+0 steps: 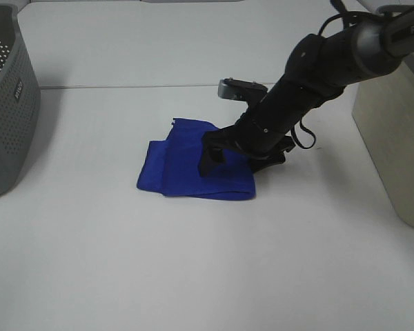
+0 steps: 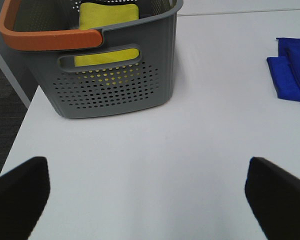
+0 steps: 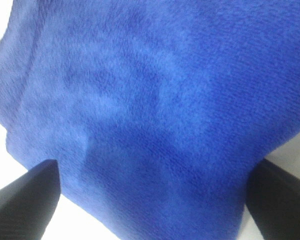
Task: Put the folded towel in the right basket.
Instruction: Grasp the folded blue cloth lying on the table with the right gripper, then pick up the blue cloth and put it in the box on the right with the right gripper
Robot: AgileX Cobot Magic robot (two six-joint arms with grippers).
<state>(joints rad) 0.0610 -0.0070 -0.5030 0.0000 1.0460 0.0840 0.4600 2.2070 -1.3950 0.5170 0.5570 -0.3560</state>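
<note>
Table: white and matte (image 1: pixel 193 276); a thin straight seam crosses it on the far side of the towel.
Towel: blue, folded (image 1: pixel 186 172), lying flat on the table near its middle, with one corner turned up at the far edge; it is outside both containers.
Right fingers: spread wide (image 1: pixel 210 160), lowered onto the towel's right half. In the wrist view each black tip (image 3: pixel 25 200) sits at one side with the blue cloth (image 3: pixel 150 110) filling the gap. I cannot tell whether they press into it.
Left fingers: spread apart (image 2: pixel 17 200), over bare table well to the left of the towel (image 2: pixel 292 70), gripping nothing.
Grey basket: perforated (image 1: pixel 7 103), far left of the towel. It has an orange handle (image 2: pixel 50 37) and a yellow cloth (image 2: pixel 107 15) inside.
Beige container: right of the towel at the table's edge (image 1: pixel 393 138); only its side wall shows.
Room: dark floor (image 2: pixel 5 100) beyond the table edge by the grey basket (image 2: pixel 115 85).
</note>
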